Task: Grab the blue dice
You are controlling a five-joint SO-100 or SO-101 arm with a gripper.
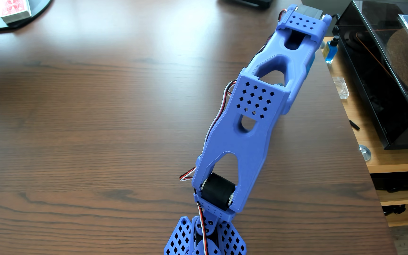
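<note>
The blue robot arm [242,127] starts at the near edge of the brown wooden desk [87,127] and stretches out toward the far right corner. Its far end goes up to the top of the picture, close to the desk's right edge. The gripper is hidden there, so I cannot tell if its two fingers are apart or together.

I cannot see the blue dice anywhere. It may be hidden under the arm, or out past the top of the picture. The bare wood on the left side of the desk has no dice on it.

I think the arm is on the reaching step. Next it needs to get its fingers around the tiny dice, then squeeze gently.
</note>
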